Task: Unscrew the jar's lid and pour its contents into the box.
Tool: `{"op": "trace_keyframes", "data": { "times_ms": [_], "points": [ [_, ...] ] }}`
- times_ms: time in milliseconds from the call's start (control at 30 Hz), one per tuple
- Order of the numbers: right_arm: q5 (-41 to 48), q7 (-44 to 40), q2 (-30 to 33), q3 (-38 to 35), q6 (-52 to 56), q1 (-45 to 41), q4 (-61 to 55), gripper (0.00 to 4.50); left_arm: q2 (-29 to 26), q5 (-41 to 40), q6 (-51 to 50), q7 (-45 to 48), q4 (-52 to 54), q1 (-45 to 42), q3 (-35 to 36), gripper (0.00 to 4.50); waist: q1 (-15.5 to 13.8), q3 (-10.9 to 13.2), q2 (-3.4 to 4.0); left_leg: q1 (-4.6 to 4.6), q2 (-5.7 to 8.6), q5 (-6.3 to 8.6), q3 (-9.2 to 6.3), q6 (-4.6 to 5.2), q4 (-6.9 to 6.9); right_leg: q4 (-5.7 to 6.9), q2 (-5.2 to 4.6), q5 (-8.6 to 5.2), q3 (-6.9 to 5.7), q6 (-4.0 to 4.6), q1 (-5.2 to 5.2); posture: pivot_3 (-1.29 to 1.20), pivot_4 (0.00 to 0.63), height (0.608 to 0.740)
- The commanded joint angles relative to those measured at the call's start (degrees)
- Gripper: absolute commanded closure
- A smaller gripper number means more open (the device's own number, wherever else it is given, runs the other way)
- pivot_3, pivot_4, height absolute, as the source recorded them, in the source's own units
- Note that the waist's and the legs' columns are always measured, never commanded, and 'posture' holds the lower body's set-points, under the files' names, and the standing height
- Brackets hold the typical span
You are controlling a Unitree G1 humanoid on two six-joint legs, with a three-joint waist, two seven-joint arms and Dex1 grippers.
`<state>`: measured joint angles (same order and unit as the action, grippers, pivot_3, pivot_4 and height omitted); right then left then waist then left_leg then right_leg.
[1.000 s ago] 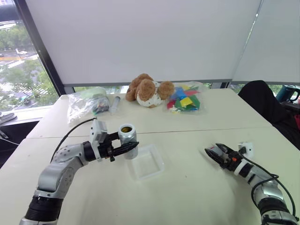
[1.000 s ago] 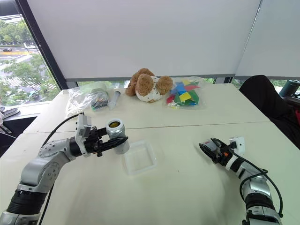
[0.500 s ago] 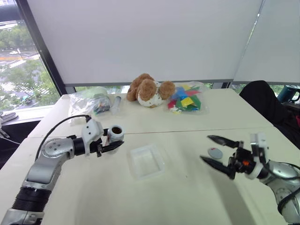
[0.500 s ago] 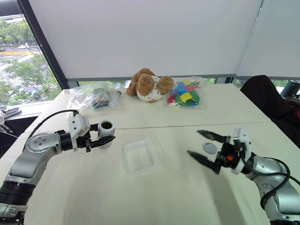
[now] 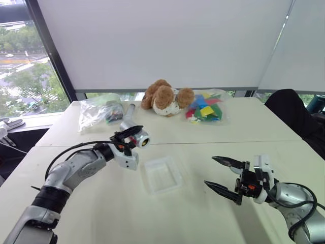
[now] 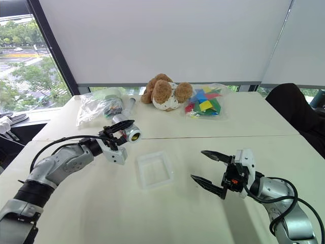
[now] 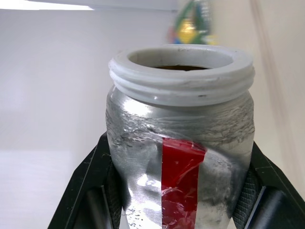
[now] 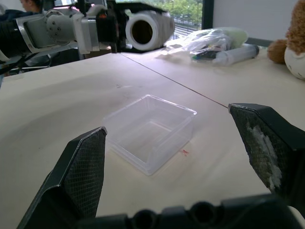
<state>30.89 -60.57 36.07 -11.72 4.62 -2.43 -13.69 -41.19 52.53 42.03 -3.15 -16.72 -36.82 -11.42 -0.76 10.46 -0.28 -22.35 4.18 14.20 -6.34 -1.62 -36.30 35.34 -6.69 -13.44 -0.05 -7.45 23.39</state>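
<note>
Open jar tipped on its side above the counter, beside the empty box

The left pincer is clenched round the jar by its crinkled foil body, below the white threaded neck; it looks light, slightly dented and slick, so a firm mid-body hold seems wise. Its mouth points sideways, brown contents just visible inside, not yet over the box, which lies clear and empty. The right pincer hangs released, holding nothing, near the box.
</note>
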Motion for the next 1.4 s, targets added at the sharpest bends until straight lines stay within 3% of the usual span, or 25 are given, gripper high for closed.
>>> {"op": "trace_keyframes", "data": {
  "times_ms": [33, 167, 433, 767, 933, 1067, 1100, 1200, 1300, 1400],
  "points": [
    [0.3, 1.7, -0.43, -1.48, -0.8, 0.2, -0.91, 0.01, -2.13, 18.43, -3.28, -20.22, 2.01, -2.96, -6.92, 2.39, 0.01, 0.0, 0.01, 0.01, 0.01, 0.0, 0.01, 0.0, 0.0, 0.01, 0.0, 0.0, 0.0, -0.01, 0.0, 0.0, 0.15, 0.74],
    [0.39, 3.11, -0.76, -1.27, -0.67, 0.68, -1.82, 0.01, -2.24, 31.03, -12.21, -35.16, 0.09, -5.08, -13.89, 2.39, 0.06, -0.01, 0.0, 0.02, 0.03, 0.0, 0.11, 0.0, 0.01, 0.11, 0.01, -0.01, -0.01, -0.05, 0.01, 0.0, 0.15, 0.74],
    [0.72, 5.68, -1.75, -0.84, 0.0, 2.08, -4.12, 0.01, 1.0, 42.44, -26.39, -48.05, -10.24, -9.65, -24.84, 2.39, 0.06, 0.0, -0.04, 0.01, 0.07, -0.01, 0.13, 0.01, -0.06, 0.29, 0.02, -0.04, -0.08, -0.11, 0.02, 0.0, 0.15, 0.74],
    [0.73, 6.18, -1.35, -0.93, -0.08, 3.04, -4.48, 0.01, -0.53, 38.92, -26.77, -49.82, -8.47, -9.03, -26.72, 2.39, 0.13, 0.01, -0.05, 0.02, 0.06, 0.0, 0.11, 0.01, -0.13, 0.61, 0.01, -0.09, -0.08, -0.17, 0.11, 0.0, 0.15, 0.74],
    [1.09, 5.81, -1.35, -1.05, -0.03, 2.54, -3.73, 0.01, -2.5, 18.83, -8.39, -43.65, -6.35, -7.57, -23.31, 2.39, 0.09, 0.01, -0.05, 0.01, 0.04, 0.0, -0.01, 0.0, -0.16, 0.62, -0.05, -0.09, -0.06, -0.17, 0.12, 0.0, 0.15, 0.74],
    [2.96, 5.5, -1.65, -1.27, 0.9, 2.05, -3.77, 0.01, -3.43, -15.86, 6.69, -22.12, -9.17, -3.32, -19.2, 2.39, 0.23, -0.03, 0.0, 0.03, -0.03, 0.0, -0.02, -0.01, -0.17, 0.63, -0.11, -0.08, -0.02, -0.14, 0.15, 0.0, 0.15, 0.74],
    [3.29, 5.46, -1.76, -1.19, 0.94, 1.82, -3.87, 0.01, -3.49, -27.63, 5.7, -13.64, -8.38, -0.53, -18.2, 2.39, 0.27, -0.03, 0.01, 0.03, -0.05, 0.0, -0.03, -0.01, -0.17, 0.63, -0.12, -0.08, -0.01, -0.14, 0.16, 0.0, 0.15, 0.74],
    [4.09, 4.24, -1.88, -0.56, 0.56, 1.25, -4.09, 0.01, -4.6, -48.93, -1.21, 2.59, -3.9, 5.88, -12.92, 2.39, 0.57, -0.06, 0.06, 0.04, -0.07, 0.0, -0.04, 0.0, -0.19, 0.66, -0.14, -0.08, 0.02, -0.12, 0.16, 0.0, 0.15, 0.74],
    [5.16, 1.33, -2.84, 0.58, -1.34, 0.08, -3.91, 0.01, -5.25, -65.81, -13.15, 14.62, 1.83, 12.58, -5.94, 2.39, 0.91, -0.05, 0.06, 0.04, -0.08, 0.0, -0.08, 0.0, -0.24, 0.68, -0.12, -0.08, 0.01, -0.11, 0.14, 0.0, 0.15, 0.74],
    [5.1, -1.2, -3.86, 1.87, -3.31, -1.42, -3.31, 0.01, -4.68, -79.48, -26.75, 20.41, 7.04, 19.52, 2.79, 2.39, 1.49, -0.06, 0.08, 0.07, -0.09, 0.0, -0.12, 0.01, -0.3, 0.69, -0.11, -0.09, 0.01, -0.1, 0.06, 0.0, 0.15, 0.74]
  ]
}}
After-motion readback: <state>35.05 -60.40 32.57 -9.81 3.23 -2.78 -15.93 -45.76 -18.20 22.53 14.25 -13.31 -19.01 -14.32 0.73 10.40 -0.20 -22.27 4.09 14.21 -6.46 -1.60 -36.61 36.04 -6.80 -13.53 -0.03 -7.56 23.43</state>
